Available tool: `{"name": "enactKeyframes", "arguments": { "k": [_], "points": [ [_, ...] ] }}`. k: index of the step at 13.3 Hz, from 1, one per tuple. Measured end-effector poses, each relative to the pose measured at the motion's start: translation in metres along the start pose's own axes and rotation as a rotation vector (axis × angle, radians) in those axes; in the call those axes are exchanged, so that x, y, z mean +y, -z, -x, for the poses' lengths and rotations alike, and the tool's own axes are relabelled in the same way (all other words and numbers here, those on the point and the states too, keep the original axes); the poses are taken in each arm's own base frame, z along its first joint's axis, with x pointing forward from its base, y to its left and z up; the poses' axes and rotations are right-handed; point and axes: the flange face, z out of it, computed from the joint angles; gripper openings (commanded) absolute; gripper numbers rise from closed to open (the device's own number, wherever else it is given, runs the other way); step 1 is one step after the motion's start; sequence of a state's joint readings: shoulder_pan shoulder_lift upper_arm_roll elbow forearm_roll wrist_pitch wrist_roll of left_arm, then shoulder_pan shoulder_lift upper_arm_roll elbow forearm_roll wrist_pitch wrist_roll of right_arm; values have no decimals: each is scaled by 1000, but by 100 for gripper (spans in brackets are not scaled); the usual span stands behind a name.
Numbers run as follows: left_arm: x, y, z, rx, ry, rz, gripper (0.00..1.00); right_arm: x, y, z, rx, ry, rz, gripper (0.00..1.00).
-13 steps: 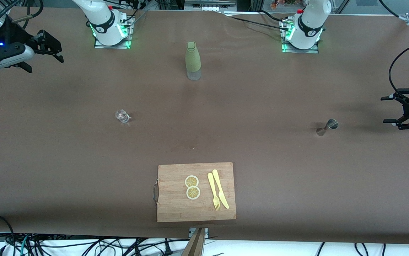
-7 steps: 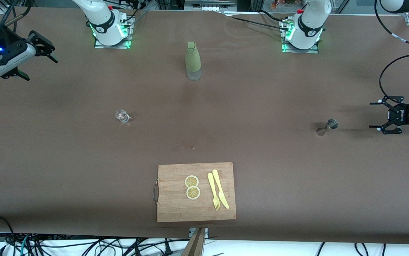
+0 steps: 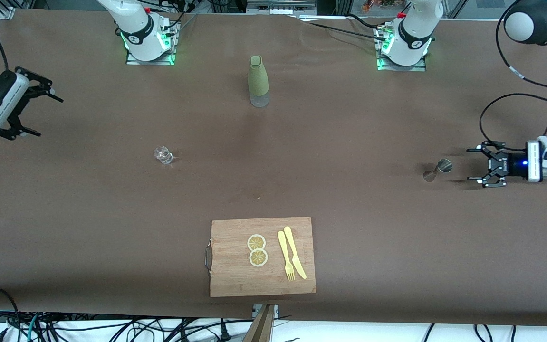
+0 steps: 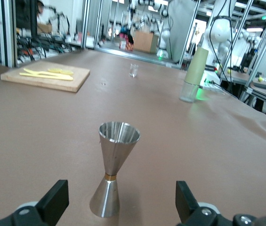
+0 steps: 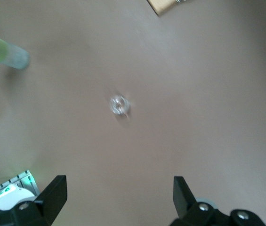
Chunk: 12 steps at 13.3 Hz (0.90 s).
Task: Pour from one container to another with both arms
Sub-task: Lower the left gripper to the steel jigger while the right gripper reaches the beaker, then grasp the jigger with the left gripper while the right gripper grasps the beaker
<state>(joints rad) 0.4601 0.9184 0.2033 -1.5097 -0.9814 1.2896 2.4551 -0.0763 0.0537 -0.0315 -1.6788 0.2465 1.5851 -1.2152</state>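
Steel jigger [image 3: 437,170] upright, small glass [image 3: 163,155] well apart – contents unseen

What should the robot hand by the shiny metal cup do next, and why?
Probably ease the left gripper forward until its open fingers sit either side of the jigger. The jigger stands upright on the table just ahead of it, untouched. The right gripper is open, over its own end of the table.

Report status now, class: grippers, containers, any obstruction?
Left gripper open, level with steel jigger, not touching. Right gripper open, over the table's right-arm end. Small glass and green bottle upright, untouched. Nothing between left gripper and jigger.
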Motion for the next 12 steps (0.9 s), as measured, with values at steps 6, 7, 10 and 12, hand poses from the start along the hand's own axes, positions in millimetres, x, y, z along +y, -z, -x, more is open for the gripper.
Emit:
{"name": "enactKeyframes", "arguments": {
  "k": [6, 7, 10, 12],
  "points": [
    [0, -31, 36, 91, -101, -27, 100, 72, -112, 56, 252, 251, -175, 100],
    [-2, -39, 38, 102, -110, -22, 100, 81, -134, 64, 313, 293, -198, 100],
    [-8, -61, 41, 118, -119, -7, 100, 113, -219, 94, 521, 415, -242, 100],
    [-10, -70, 43, 125, -124, 1, 100, 126, -284, 108, 650, 487, -250, 100]
  ]
}}
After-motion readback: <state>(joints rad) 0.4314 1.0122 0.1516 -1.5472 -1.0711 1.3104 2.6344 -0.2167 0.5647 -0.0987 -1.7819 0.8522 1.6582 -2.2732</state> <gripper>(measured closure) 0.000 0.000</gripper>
